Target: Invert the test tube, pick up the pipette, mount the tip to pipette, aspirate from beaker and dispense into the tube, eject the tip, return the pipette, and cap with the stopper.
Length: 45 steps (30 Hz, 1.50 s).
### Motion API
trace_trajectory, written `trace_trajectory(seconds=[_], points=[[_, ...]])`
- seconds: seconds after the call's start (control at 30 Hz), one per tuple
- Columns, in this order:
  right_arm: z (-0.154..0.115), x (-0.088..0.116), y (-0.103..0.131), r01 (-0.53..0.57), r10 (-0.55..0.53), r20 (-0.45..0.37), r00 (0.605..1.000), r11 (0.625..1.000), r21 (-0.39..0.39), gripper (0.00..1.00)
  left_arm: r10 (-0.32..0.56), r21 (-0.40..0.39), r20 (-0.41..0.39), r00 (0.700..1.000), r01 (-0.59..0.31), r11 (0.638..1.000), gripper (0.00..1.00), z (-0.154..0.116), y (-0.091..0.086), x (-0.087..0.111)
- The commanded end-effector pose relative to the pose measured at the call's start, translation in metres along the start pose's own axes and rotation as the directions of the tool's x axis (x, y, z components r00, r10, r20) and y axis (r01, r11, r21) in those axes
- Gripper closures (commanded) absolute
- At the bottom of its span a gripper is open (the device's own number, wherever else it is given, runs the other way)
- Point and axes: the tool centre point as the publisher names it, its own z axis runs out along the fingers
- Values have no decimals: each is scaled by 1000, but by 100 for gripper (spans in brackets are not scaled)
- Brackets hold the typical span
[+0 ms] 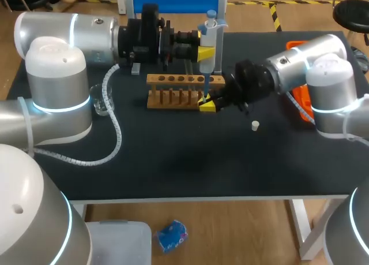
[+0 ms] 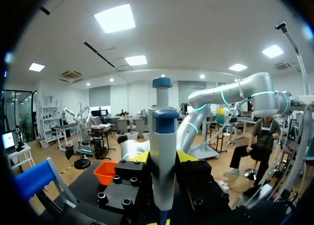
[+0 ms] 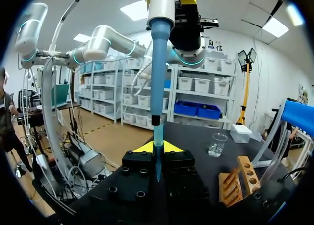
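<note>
Test tube (image 3: 157,164) was hard to make out, looked like a thin clear upright piece standing in the wooden rack (image 1: 184,92). Pipette's bare end came straight down to the tip, held between the R yellow ends. Pipette was upright and clamped from both sides by the L gripper (image 2: 163,159), plunger end up, above the rack's right end.

Step in hand, IMO: mount tip on pipette. To do it well:
- hold the R arm dead steady, tip vertical
- pipette end centred in the tip's mouth, not scraping the wall, not jammed in askew
- pipette down slow and firm, then lift straight up, no sideways drag
- L grip shouldn't slip on the pipette body during the press

Risk: tip is clear and narrow, so small misalignment = tip not seated right.

Counts:
- 1 tube
- 1 pipette, 1 tip
- 1 rack, at least 5 holes showing, maybe 1 more behind the pipette
- 1 beaker (image 1: 102,105), well left of the rack, near the L arm
- 1 white stopper (image 1: 255,125), loose on the table right of the rack, apart from the R gripper
- 1 orange tray (image 1: 303,101), partly behind the R arm
- 2 grippers
</note>
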Motion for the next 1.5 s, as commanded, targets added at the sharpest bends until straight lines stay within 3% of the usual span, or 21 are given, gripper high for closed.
trace_trajectory(seconds=[0.03, 1.5], points=[[-1, 0, -2, -5, 5, 2, 1000, 1000, -9, 100, 1, 2, 0, 1000, -1, 1000, 100, 1, 1, 0], [0, 1, 1, 18, -18, 4, 1000, 1000, -7, 100, 1, 2, 0, 1000, -1, 1000, 100, 1, 1, 0]])
